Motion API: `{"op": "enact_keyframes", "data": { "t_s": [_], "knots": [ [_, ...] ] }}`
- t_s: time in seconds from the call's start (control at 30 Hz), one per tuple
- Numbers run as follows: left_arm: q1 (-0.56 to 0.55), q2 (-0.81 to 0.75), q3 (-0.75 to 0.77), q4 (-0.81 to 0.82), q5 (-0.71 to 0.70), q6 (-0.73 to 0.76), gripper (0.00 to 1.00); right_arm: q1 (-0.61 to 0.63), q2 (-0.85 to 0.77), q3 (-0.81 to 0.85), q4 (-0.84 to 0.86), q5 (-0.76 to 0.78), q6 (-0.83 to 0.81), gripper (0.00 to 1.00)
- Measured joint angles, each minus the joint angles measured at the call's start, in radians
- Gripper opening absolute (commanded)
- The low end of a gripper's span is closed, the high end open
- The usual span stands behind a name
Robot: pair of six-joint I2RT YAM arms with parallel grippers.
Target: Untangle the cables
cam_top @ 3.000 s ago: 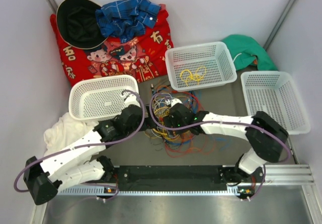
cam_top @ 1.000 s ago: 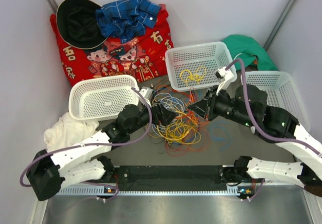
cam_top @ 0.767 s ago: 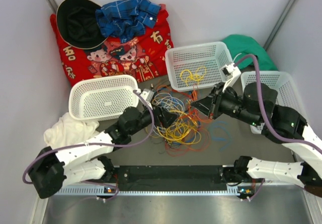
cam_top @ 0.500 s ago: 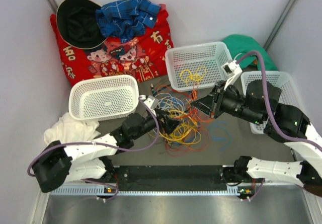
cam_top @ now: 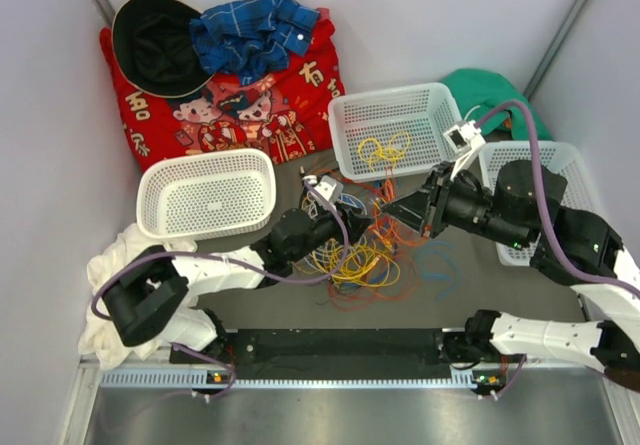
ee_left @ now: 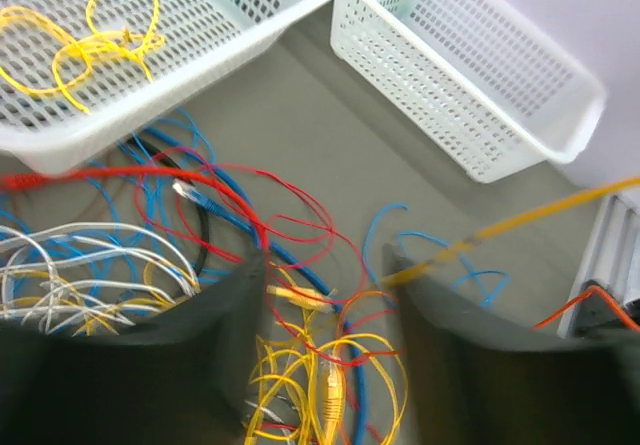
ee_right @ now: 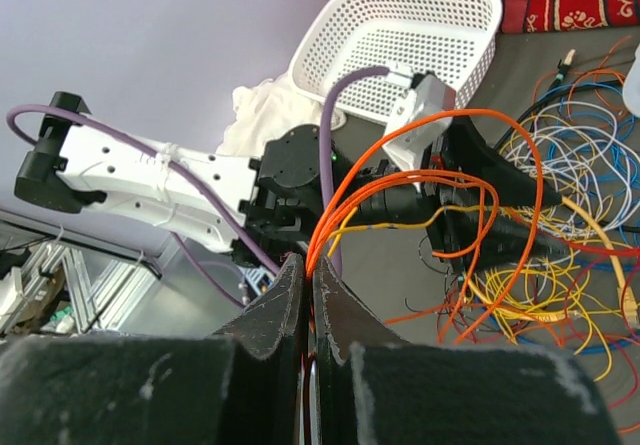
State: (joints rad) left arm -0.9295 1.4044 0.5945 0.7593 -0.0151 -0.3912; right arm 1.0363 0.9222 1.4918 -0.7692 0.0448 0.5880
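The cables (cam_top: 352,261) lie in a tangled pile of yellow, orange, red, blue and white loops on the grey table. My left gripper (cam_top: 343,215) is low over the pile. In the left wrist view it (ee_left: 325,255) stands open, with yellow cables (ee_left: 330,375) and a red cable (ee_left: 290,230) between its fingers. My right gripper (cam_top: 387,210) is raised at the pile's right side. It (ee_right: 310,265) is shut on an orange cable (ee_right: 500,155), whose loops run down to the pile. A thin yellow strand (ee_right: 400,223) leaves the jaws beside it.
Three white baskets stand around the pile: a left basket (cam_top: 160,200), a middle basket (cam_top: 400,100) holding a yellow cable (cam_top: 383,150), and a right basket (cam_top: 590,205). Red cloth (cam_top: 240,105), a black hat (cam_top: 160,45) and green cloth (cam_top: 495,95) lie beyond, and a white cloth (cam_top: 120,260) lies in front of the left basket.
My left arm has stretched right and forward over the pile, and its jaws have narrowed. My right gripper has lifted the orange cable up and to the right, then nearly stopped.
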Motion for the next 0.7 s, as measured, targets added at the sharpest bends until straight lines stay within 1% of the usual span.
{"op": "enact_keyframes", "data": {
  "t_s": [0.03,0.07,0.1,0.13,0.17,0.2,0.23,0.3,0.33,0.37,0.43,0.47,0.53,0.7],
  "knots": [
    [0.0,0.001,0.008,0.001,-0.003,0.002,0.24,0.0,-0.002,0.0,-0.002,0.001,0.0,0.0],
    [0.0,0.001,0.012,0.007,-0.006,0.006,0.09,0.0,-0.01,-0.007,0.001,0.003,0.0,0.0],
    [0.0,0.0,0.014,0.017,-0.009,0.009,0.0,0.0,-0.019,-0.017,-0.002,0.006,0.0,0.0],
    [0.0,-0.002,0.014,0.021,-0.012,0.012,0.0,0.0,-0.028,-0.028,-0.002,0.01,0.0,0.0],
    [0.0,-0.005,0.014,0.018,-0.015,0.014,0.0,0.0,-0.039,-0.042,-0.002,0.014,0.0,0.02],
    [0.0,-0.014,0.014,0.005,-0.022,0.019,0.0,0.0,-0.049,-0.055,-0.005,0.022,0.0,0.09],
    [0.0,-0.03,0.014,-0.018,-0.028,0.023,0.0,0.0,-0.059,-0.068,-0.008,0.032,0.0,0.4],
    [0.0,-0.079,0.019,-0.081,-0.04,0.021,0.0,0.0,-0.079,-0.088,-0.019,0.056,-0.002,0.59],
    [0.0,-0.108,0.029,-0.132,-0.056,0.016,0.0,0.0,-0.085,-0.093,-0.025,0.068,0.0,0.72],
    [0.0,-0.141,0.05,-0.2,-0.074,0.007,0.0,0.0,-0.097,-0.103,-0.031,0.082,-0.005,0.77],
    [0.0,-0.184,0.13,-0.357,-0.113,-0.01,0.0,0.0,-0.119,-0.124,-0.047,0.117,-0.013,0.86],
    [0.001,-0.198,0.189,-0.444,-0.134,-0.018,0.0,0.0,-0.129,-0.137,-0.053,0.133,-0.017,0.87],
    [0.004,-0.207,0.325,-0.59,-0.17,-0.026,0.0,0.0,-0.157,-0.172,-0.069,0.172,-0.02,0.89],
    [0.008,-0.199,0.636,-0.908,-0.268,-0.026,0.0,0.0,-0.189,-0.277,-0.097,0.253,-0.02,0.89]
  ]
}}
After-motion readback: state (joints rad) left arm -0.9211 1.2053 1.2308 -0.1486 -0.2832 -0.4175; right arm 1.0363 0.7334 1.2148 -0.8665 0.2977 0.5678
